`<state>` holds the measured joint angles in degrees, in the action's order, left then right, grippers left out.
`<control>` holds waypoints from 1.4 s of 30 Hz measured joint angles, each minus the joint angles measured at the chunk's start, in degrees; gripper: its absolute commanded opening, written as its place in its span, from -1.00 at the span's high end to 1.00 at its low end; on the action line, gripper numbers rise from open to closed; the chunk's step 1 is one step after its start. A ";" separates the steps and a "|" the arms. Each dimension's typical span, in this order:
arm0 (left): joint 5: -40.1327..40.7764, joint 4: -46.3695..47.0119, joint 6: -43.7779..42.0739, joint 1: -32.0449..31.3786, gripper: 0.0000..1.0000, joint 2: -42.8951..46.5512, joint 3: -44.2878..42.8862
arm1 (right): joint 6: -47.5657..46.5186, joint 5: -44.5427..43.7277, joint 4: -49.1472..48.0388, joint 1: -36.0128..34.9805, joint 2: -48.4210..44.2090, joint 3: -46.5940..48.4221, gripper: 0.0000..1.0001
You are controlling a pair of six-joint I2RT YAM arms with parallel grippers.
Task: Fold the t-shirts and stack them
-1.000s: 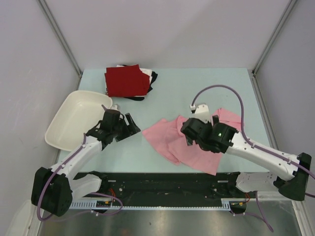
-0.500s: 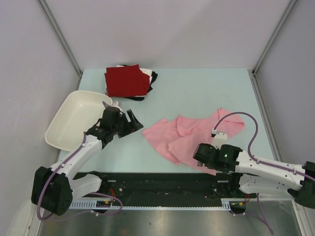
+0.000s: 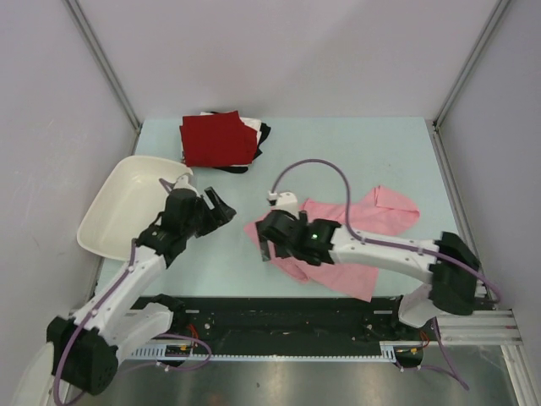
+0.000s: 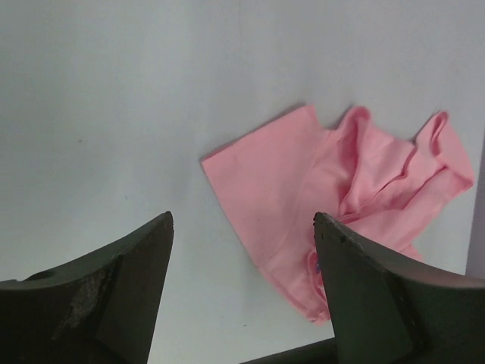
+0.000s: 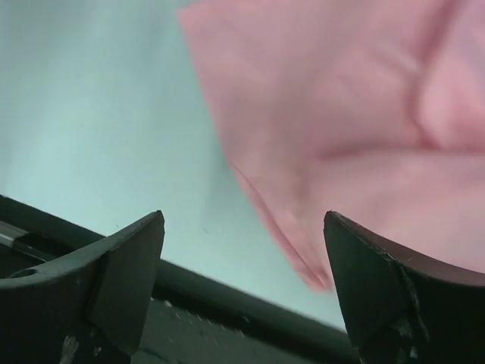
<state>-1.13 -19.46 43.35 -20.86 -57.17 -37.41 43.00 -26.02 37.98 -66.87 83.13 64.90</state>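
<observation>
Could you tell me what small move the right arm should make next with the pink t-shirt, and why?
Probably lower the right gripper and close on the left edge of the pink t-shirt. Its fingers stand open above that edge, holding nothing, and the shirt lies crumpled, not yet folded.

Pale green table (image 3: 355, 161), plain grey walls (image 3: 287, 51)

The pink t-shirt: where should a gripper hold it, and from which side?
Probably best: grip the pink t-shirt at its flat left corner, coming across the table from that side. There the cloth lies smooth with a free edge; its right part is bunched. The open left gripper faces that corner.
</observation>
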 measured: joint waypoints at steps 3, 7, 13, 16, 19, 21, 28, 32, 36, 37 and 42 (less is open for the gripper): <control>3.08 -3.26 1.60 1.03 -0.61 7.13 -1.27 | -6.36 4.11 -7.67 0.96 10.47 6.45 -0.80; 3.45 -5.99 1.79 6.08 -0.62 8.24 -2.80 | -11.21 8.72 -14.32 3.39 21.86 11.15 -0.79; 3.28 -9.31 1.95 12.94 -0.63 11.37 0.92 | -15.32 11.08 -18.32 5.77 32.28 18.05 -0.79; 2.89 -10.56 1.81 15.17 -0.63 13.20 1.97 | -17.07 11.08 -19.37 6.14 35.36 22.08 -0.79; 2.47 -10.73 1.66 16.06 -0.63 13.31 1.99 | -18.34 11.06 -19.89 6.47 37.42 25.40 -0.79; 2.14 -10.73 1.62 16.55 -0.64 13.29 2.03 | -18.91 11.13 -19.93 6.64 38.40 26.88 -0.78; 0.44 -10.71 0.96 18.12 -0.64 13.20 2.05 | -19.34 11.10 -19.82 6.88 41.13 27.36 -0.77; -0.37 -10.69 0.15 18.82 -0.64 12.92 2.05 | -19.78 10.43 -20.06 6.99 41.92 26.82 -0.70; -1.09 -10.40 -0.35 19.23 -0.64 12.90 2.25 | -20.41 9.77 -20.04 7.04 42.01 26.69 -0.17; -1.31 -10.14 -0.39 19.34 -0.64 12.87 2.54 | -20.63 9.14 -20.04 7.06 42.01 26.47 -0.08; -2.29 -9.81 -0.52 19.56 -0.64 11.96 3.30 | -20.81 6.58 -20.74 6.95 41.66 25.00 0.24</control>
<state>-3.42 -29.28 42.83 -1.30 -45.21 -34.11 22.20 -19.44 17.23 -59.92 124.79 89.91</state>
